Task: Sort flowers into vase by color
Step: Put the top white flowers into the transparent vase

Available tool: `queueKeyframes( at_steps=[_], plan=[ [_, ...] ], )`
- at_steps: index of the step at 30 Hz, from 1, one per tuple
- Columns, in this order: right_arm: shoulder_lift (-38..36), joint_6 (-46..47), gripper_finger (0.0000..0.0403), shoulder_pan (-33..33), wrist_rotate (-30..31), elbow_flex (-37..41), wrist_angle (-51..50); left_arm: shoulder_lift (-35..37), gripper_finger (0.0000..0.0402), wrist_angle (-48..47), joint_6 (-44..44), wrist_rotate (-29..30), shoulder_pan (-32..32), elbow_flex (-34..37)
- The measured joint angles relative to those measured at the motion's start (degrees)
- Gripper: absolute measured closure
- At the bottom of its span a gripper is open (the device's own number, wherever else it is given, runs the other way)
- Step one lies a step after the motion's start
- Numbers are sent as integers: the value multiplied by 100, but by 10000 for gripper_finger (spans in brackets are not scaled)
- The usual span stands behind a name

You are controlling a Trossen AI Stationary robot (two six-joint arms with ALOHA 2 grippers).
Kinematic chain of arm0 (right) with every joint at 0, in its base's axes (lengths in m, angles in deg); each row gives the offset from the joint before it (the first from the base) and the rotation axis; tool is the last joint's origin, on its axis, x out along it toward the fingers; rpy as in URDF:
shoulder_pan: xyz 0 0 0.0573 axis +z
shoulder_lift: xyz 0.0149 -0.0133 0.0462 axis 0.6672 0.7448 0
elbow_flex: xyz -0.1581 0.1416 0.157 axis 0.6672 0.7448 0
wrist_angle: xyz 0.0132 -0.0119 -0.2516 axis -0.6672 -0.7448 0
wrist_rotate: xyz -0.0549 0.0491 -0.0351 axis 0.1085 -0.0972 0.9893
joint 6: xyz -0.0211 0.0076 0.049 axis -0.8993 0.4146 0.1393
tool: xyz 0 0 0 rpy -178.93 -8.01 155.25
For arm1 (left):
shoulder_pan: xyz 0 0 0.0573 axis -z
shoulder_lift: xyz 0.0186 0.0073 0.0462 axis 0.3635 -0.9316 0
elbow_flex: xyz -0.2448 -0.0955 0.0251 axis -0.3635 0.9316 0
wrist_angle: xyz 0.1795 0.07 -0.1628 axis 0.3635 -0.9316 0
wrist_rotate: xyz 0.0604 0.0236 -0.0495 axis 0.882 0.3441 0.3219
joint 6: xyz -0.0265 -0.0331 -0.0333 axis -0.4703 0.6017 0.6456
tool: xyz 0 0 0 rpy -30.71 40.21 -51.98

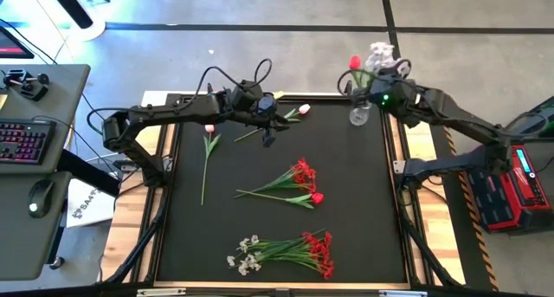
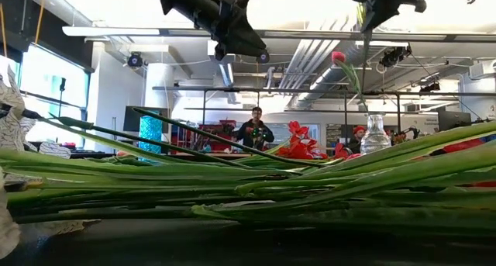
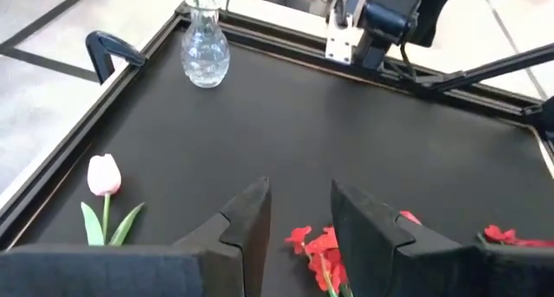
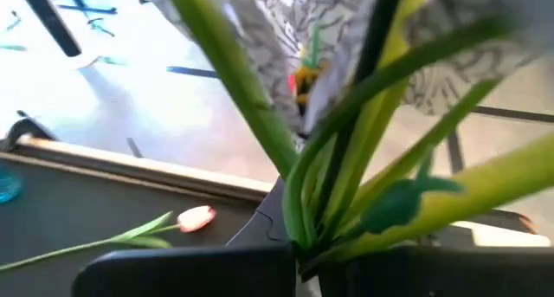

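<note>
A clear glass vase [image 1: 359, 115] stands at the table's far right, a red-pink bloom [image 1: 353, 61] on its stem rising out of it. Above the vase, my right gripper [image 1: 372, 91] is shut on a spray of white blossoms [image 1: 381, 50]. My left gripper [image 1: 268, 134] hangs open over the mat's far middle, nothing between its fingers [image 3: 251, 219]. Two pink-white tulips [image 1: 209, 128] [image 1: 303, 109] lie flat at the far side. A red bunch with a red rose [image 1: 299, 183] lies mid-mat. A red-and-white bunch [image 1: 290, 249] lies near the front edge. My right gripper pinches several thin green stems [image 4: 303, 215] of the white spray between its two fingers. From the fingers the stems and leaves fan out, with the white blossoms [image 4: 299, 24] at their far ends. The spray is lifted clear of the table, above the vase [image 2: 376, 134].
The black mat has a raised dark frame [image 1: 173, 158] around it. A desk with a keyboard [image 1: 22, 141] stands to the left and a red case [image 1: 519, 189] to the right. In the low view, stems [image 2: 232, 184] fill the foreground and a person [image 2: 256, 130] is in the room behind.
</note>
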Motion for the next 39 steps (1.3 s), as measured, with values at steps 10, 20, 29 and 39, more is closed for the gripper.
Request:
queueKeyframes(
  at_steps=[10,20,29,39],
  plan=[
    [83,-789,403,-1079,-613,32,370,0,291,-252,-99,1401,-4,0],
    [109,-921,403,-1673,-915,584,577,-2,291,-701,-431,2091,-4,0],
    [86,-1110,403,-1824,-1424,822,1047,-29,291,-689,-612,2112,-4,0],
    [297,-1045,388,-2109,-1542,848,869,-35,291,-788,-618,2111,-4,33]
  ],
)
